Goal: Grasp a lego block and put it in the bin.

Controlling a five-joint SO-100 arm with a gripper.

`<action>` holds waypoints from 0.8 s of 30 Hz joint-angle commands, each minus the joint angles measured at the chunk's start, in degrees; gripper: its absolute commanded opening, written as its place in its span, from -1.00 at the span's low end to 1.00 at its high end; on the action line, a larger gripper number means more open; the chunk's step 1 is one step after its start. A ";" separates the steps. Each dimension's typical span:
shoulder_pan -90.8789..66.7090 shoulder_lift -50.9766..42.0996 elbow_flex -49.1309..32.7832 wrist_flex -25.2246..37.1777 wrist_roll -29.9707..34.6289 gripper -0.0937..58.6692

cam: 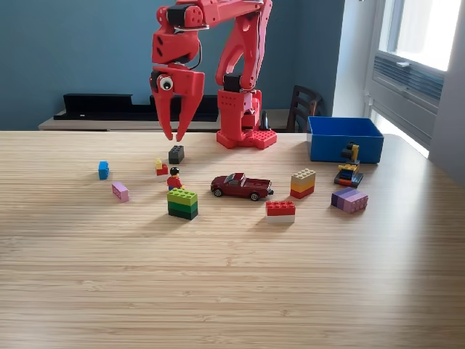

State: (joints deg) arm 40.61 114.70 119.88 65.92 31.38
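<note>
The gripper (176, 136) is held above the dark block (176, 154), its jaws slightly spread and empty. The blue bin (345, 139) is seen at the exterior view's right on the desk (232, 283).

We find no text, label, brand, number or sign that can be read anywhere in the exterior view. The lego pieces on the table, the blue bin (345, 138) and the red arm carry no lettering that we can make out at this size.
</note>
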 commanded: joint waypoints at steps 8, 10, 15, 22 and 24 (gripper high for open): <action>3.43 -2.46 -2.55 0.18 3.43 -0.35; 3.43 -2.37 -1.85 0.53 3.43 -0.36; 3.60 -2.02 -2.02 4.83 3.16 -0.30; 5.27 -1.67 0.79 7.38 2.72 -0.19; 6.24 -1.67 2.29 7.38 2.02 -0.18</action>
State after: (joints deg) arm 45.53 111.71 121.64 72.86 34.63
